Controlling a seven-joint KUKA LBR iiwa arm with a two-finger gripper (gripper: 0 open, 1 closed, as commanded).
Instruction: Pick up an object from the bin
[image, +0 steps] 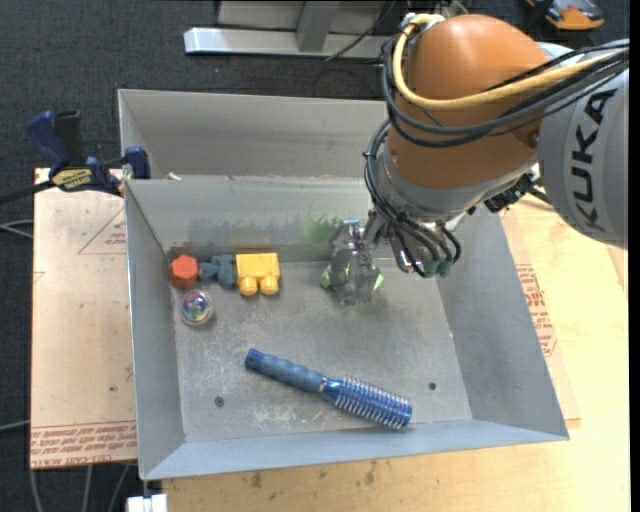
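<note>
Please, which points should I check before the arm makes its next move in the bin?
1. Claw at a thing: ok, it sits low over a green thing.
2. Green thing's shape: cannot tell, the claw covers most of it.
3. Yellow block apart from the claw: ok, it lies to the left.
4. Blue brush out of the way: ok, it lies nearer the front.
5. Green thing gripped: cannot tell.
</note>
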